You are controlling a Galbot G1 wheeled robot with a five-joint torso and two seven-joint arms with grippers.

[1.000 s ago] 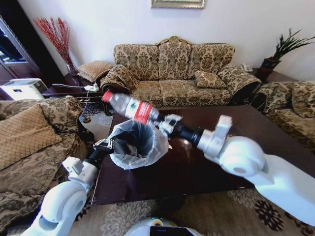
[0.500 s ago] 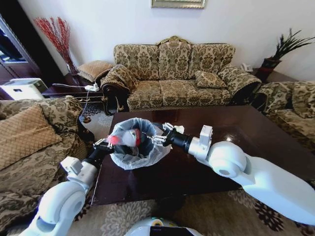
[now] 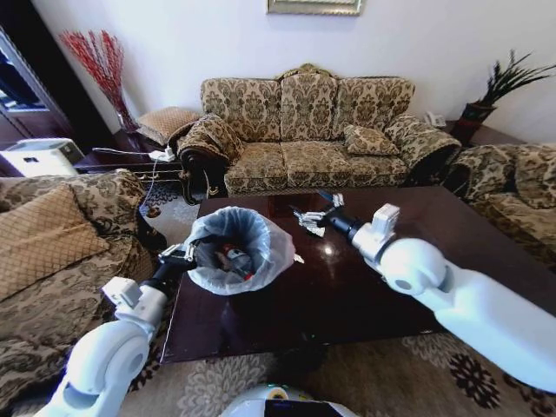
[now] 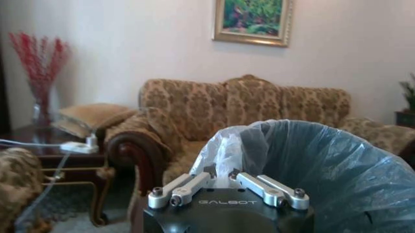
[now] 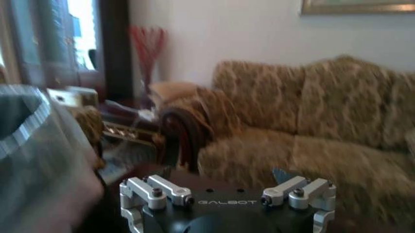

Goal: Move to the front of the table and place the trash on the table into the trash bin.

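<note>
A: Bin (image 3: pixel 233 254) held over the left side of the table (image 3: pixel 365 295), its pale bag puffed over the rim — who is holding it?

B: The left gripper (image 3: pixel 186 254) is holding it, fingers pressed together on the bag's edge; in the left wrist view the same gripper (image 4: pixel 228 180) is pinching the plastic where the bin (image 4: pixel 304 170) rises just beyond it.

A: And the bottle?

B: The bottle (image 3: pixel 233 258) is lying inside the bin, red label showing among the dark contents.

A: Where is the right gripper?

B: The right gripper (image 3: pixel 314 215) is hanging over the table just past the bin, fingers spread and holding nothing. A small pale scrap (image 3: pixel 298 258) is lying on the wood beside the bin. Beyond the table, a sofa (image 3: pixel 317 130) is standing against the wall.
</note>
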